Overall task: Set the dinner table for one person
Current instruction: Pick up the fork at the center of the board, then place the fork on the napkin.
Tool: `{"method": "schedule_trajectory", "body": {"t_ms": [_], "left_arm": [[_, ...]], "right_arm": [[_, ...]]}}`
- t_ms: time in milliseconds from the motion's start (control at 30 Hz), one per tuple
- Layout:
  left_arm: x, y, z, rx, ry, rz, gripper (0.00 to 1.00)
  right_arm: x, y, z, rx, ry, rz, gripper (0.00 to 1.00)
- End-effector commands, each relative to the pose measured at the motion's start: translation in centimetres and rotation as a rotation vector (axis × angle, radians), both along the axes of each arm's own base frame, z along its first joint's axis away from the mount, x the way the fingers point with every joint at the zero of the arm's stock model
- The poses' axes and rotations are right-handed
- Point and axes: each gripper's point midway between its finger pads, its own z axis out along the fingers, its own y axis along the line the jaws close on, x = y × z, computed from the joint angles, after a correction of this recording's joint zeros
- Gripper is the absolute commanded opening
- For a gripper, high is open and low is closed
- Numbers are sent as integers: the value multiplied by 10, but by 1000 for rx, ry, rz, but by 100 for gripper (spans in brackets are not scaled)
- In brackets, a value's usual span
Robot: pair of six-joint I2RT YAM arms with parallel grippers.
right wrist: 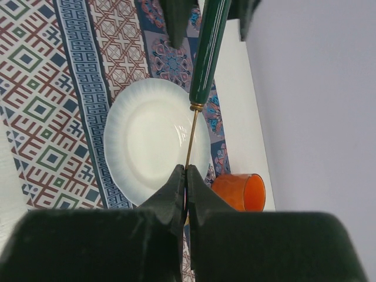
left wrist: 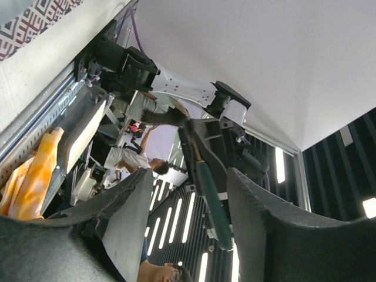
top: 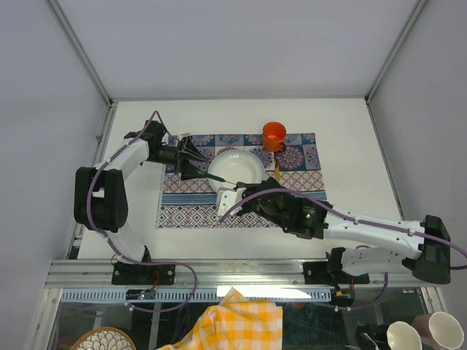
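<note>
1. Your dinner table (top: 343, 120) fills the middle of the top view, plain white.
2. At its centre lies a patterned cloth (top: 190, 211). A white plate (top: 237, 164) sits on it, with an orange cup (top: 274, 134) at the plate's 1 o'clock.
3. Your right gripper (right wrist: 185, 170), at the plate's 6 o'clock, pinches the thin shaft of a green-handled utensil (right wrist: 207, 53).
4. Your left gripper (left wrist: 191, 179), at 9 o'clock, straddles that handle with its jaws parted, not clamped.
</note>
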Motion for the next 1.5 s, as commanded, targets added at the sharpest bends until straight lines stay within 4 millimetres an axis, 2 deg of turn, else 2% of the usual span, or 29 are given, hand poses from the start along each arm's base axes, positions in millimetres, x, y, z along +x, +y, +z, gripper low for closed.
{"method": "schedule_trajectory", "body": {"t_ms": [0, 133, 333, 467, 667, 767, 1000, 1167, 1233, 1333, 1400, 1467], "left_arm": [[-15, -5, 36, -78, -69, -37, 56], [-21, -9, 42, -79, -78, -52, 57], [-30, -8, 40, -69, -70, -48, 55], [-36, -8, 40, -57, -76, -46, 50], [-45, -7, 31, -26, -63, -32, 44], [-43, -7, 18, 19, -47, -14, 44], [-18, -4, -14, 167, -45, 52, 40], [-7, -3, -23, 192, -31, 63, 39], [-2, -1, -27, 209, -35, 77, 32], [26, 22, -36, 289, -71, 179, 23], [53, 52, -40, 345, -88, 294, 20], [80, 89, -39, 393, -99, 430, 20]], "right_arm": [[-5, 26, 11, 95, 10, 49, 0], [-2, 37, 2, 79, 2, 54, 0], [7, 47, 3, 75, -31, 36, 0], [13, 50, -1, 58, -53, 22, 0], [18, 51, 6, 78, -78, 3, 0], [20, 48, 11, 83, -90, -6, 0], [22, 34, 16, 90, -104, -43, 0], [21, 26, 12, 83, -107, -51, 0], [21, 25, 12, 77, -100, -52, 0], [20, 25, 4, 40, -88, -50, 0], [21, 25, -4, 0, -75, -49, 0], [7, 38, -18, 37, 44, -3, 0]]}}
